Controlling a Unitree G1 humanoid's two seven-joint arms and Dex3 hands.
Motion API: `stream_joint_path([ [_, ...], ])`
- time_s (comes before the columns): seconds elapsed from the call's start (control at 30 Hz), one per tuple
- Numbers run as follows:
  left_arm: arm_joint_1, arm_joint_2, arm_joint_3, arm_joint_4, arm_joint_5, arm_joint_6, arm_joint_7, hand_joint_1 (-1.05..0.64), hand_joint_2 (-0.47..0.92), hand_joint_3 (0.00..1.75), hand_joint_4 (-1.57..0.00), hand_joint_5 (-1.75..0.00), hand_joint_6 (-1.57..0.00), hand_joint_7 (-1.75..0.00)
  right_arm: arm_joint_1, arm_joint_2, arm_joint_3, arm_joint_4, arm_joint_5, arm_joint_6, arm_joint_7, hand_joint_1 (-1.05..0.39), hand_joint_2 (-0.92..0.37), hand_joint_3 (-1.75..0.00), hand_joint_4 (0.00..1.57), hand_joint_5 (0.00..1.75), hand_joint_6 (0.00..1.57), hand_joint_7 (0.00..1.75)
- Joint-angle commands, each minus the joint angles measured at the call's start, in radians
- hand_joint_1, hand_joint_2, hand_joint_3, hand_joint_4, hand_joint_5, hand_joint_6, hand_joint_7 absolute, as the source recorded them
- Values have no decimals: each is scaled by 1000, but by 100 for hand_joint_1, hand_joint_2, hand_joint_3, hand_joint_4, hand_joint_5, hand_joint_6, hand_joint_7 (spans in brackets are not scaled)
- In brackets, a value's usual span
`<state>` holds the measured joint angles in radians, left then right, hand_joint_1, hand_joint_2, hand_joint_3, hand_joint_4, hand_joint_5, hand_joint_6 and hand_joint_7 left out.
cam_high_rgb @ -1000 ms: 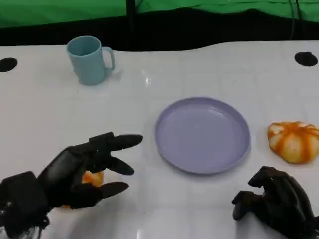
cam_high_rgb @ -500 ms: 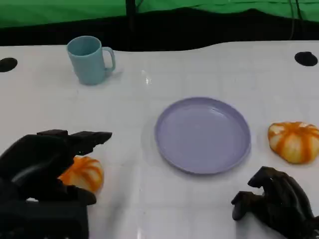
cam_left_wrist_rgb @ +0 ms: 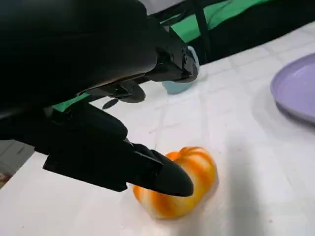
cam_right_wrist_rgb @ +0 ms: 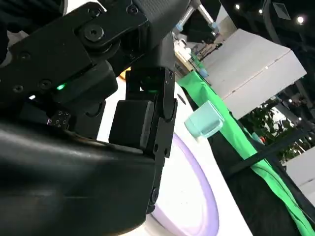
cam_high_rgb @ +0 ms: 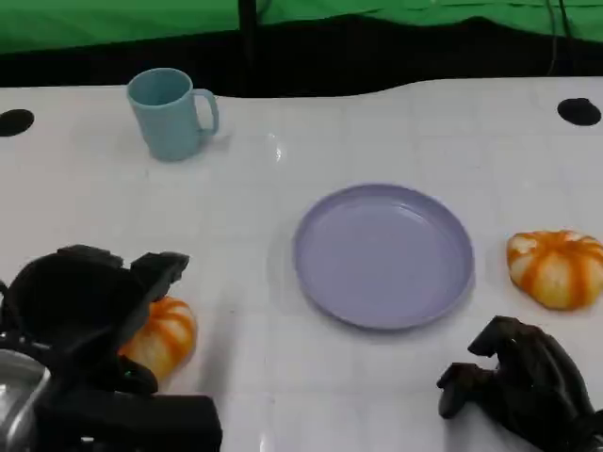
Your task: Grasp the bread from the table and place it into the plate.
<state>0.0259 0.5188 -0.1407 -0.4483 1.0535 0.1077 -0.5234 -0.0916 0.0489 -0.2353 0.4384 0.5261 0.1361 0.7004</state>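
An orange-and-white bread (cam_high_rgb: 168,334) lies on the white table at the near left, partly hidden behind my left hand (cam_high_rgb: 85,306). In the left wrist view the bread (cam_left_wrist_rgb: 189,189) sits on the table with my fingers (cam_left_wrist_rgb: 162,174) spread above and beside it; one fingertip is right at its side. Nothing shows that it is lifted. The lavender plate (cam_high_rgb: 382,254) stands in the middle with nothing in it, and appears again as the plate (cam_left_wrist_rgb: 298,88). My right hand (cam_high_rgb: 516,384) rests at the near right with its fingers curled in on nothing.
A second orange-and-white bread (cam_high_rgb: 556,268) lies to the right of the plate, just beyond my right hand. A light blue mug (cam_high_rgb: 170,113) stands at the far left. Two black holes (cam_high_rgb: 14,121) (cam_high_rgb: 578,110) mark the table's far corners. A green backdrop runs behind.
My left hand has pulled back from pointing toward the plate, turned at the wrist and come down over the near-left bread. The right hand, plate and both breads have stayed put.
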Motion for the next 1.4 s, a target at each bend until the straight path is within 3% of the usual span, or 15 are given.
stream_joint_path([
  [0.03,-50,3,-45,72,36,11,-9,-72,85,0,-39,-8,-24,0,3,-15,0,0,-2,-11,0,-102,-72,-1,157,70,157,33],
  [0.7,-243,-24,-213,440,88,69,6,-76,83,0,-40,-3,-21,0,9,-11,2,-9,-2,-10,-4,-103,-71,0,157,72,157,36],
  [1.07,-332,-36,-272,700,21,37,128,-75,84,0,-40,-2,-19,0,16,-9,2,-19,0,-7,-6,-103,-71,0,157,70,157,33],
  [1.4,-370,-35,-298,826,-80,5,172,-69,83,0,-42,-3,-22,-1,10,-12,4,-9,-2,-21,2,-103,-72,-1,157,72,157,34],
])
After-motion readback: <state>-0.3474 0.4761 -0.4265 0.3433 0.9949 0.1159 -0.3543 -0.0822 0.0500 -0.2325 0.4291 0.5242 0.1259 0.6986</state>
